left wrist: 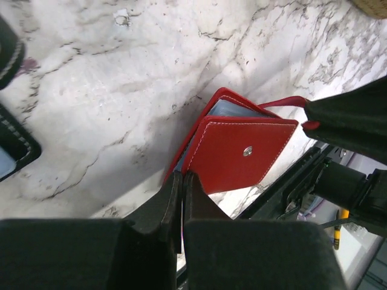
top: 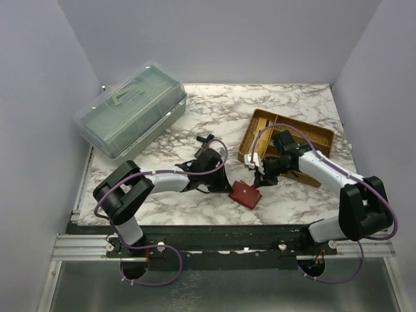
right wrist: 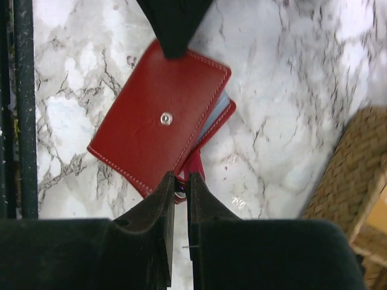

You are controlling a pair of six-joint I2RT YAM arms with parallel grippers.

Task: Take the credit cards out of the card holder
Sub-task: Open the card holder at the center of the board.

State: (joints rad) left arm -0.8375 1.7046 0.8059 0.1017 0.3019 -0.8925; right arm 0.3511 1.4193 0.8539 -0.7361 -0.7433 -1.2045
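The red card holder (top: pixel 246 194) lies closed on the marble table between both grippers. A light blue credit card (left wrist: pixel 233 110) shows inside its open edge, also in the right wrist view (right wrist: pixel 219 113). My left gripper (left wrist: pixel 182 176) is shut at the holder's (left wrist: pixel 242 154) near corner; in the top view (top: pixel 224 185) it sits at the holder's left side. My right gripper (right wrist: pixel 179 179) is shut on the holder's red snap strap (right wrist: pixel 195 166), at the holder's right side (top: pixel 259 180). The strap (left wrist: pixel 284 101) is pulled taut off the holder (right wrist: pixel 157 121).
A wicker tray (top: pixel 286 140) stands behind the right arm, and its corner shows in the right wrist view (right wrist: pixel 351 163). A clear green-tinted lidded box (top: pixel 130 109) stands at the back left. A black item (left wrist: pixel 15 151) lies at the left. The black rail (top: pixel 227 235) runs along the table's near edge.
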